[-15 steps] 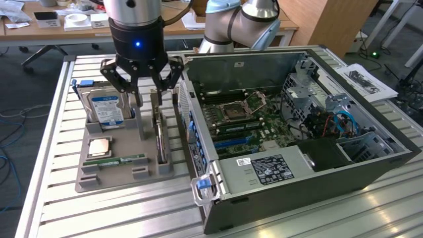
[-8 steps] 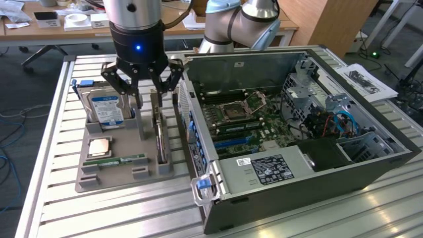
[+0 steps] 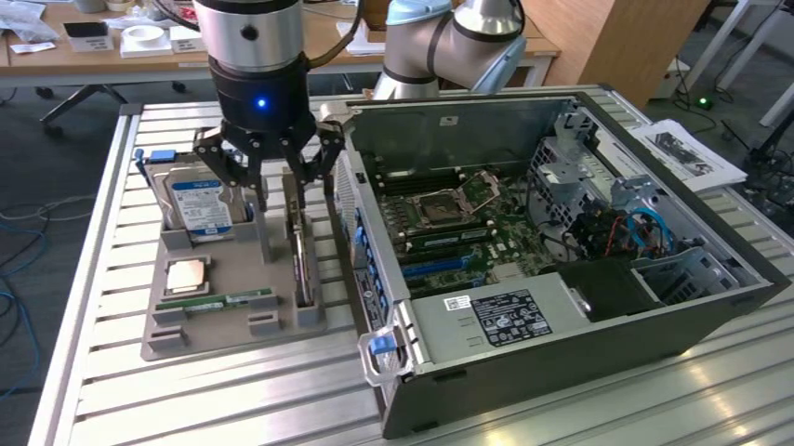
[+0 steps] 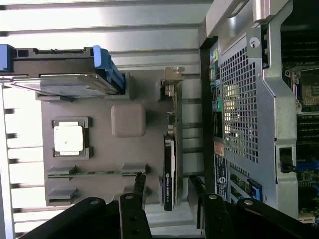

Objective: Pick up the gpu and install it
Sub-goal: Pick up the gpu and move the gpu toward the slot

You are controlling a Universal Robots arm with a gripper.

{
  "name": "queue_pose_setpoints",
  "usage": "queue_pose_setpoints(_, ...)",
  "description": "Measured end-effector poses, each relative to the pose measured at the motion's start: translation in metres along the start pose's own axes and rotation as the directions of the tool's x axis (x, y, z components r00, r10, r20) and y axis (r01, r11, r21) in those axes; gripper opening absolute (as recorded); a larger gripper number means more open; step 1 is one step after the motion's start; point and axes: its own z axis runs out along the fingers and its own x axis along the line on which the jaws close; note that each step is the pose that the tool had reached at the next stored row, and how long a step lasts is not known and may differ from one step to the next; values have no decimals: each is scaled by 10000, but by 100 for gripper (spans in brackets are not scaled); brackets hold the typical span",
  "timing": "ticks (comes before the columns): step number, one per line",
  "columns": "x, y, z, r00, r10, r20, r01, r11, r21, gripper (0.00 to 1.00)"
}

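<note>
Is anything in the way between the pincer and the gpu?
Nothing visible is. The open pincer hangs right above the gpu, which stands on edge in the grey holder, with clear space between them.

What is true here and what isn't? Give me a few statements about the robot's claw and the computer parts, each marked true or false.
1. The gripper is open, above the grey holder. True.
2. The gpu is already fitted in the computer case. False: it stands on edge in the holder, beside the case.
3. The hard drive sits in the same holder. True.
4. The case is closed up. False: its side is open and the motherboard shows.
</note>
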Motion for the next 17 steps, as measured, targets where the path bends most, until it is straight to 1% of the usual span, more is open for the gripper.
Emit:
queue_pose_setpoints(5, 2, -3, 63, 10000, 0, 1, 0, 10000, 0, 47)
queue_pose_setpoints(12, 2, -3, 66, 10000, 0, 0, 0, 10000, 0, 47)
queue_pose_setpoints(17, 3, -5, 115, 10000, 0, 0, 0, 10000, 0, 47)
